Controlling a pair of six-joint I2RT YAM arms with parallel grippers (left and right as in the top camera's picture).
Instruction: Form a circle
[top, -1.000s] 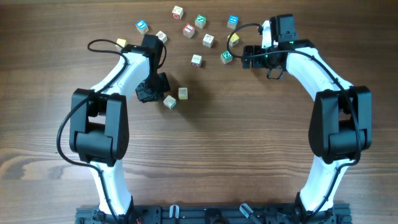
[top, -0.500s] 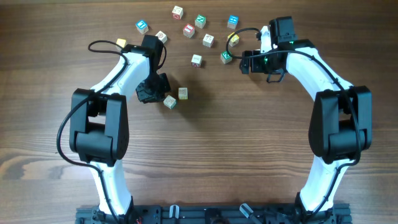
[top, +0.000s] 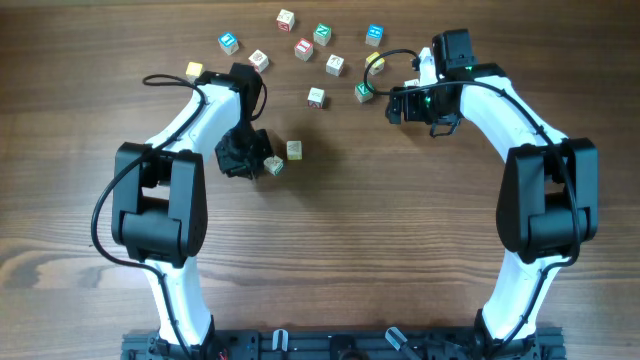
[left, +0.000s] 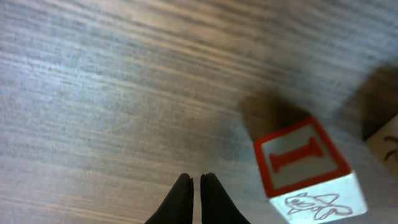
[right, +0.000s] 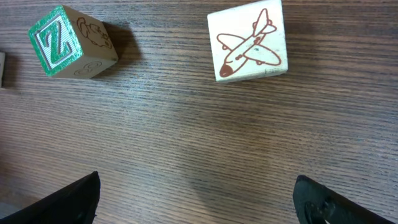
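Left of centre on the desk (top: 330, 250), the left end effector (left: 193, 198) hangs low, its arm bent inward, fingers pressed together on nothing. The I cube (left: 305, 165) lies just right of them, another cube (top: 294, 149) near it. No circle exists yet: cubes (top: 335, 64) lie scattered across the upper frame, so nearly all gathering looks undone. At upper right, the right end effector (right: 198, 199) reaches leftward, spread wide and empty, facing the Z cube (right: 62, 40) and plane cube (right: 250, 42).

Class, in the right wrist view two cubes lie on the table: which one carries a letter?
The Z cube, at upper left, with a green face; the airplane cube to its right shows a red airplane drawing instead.
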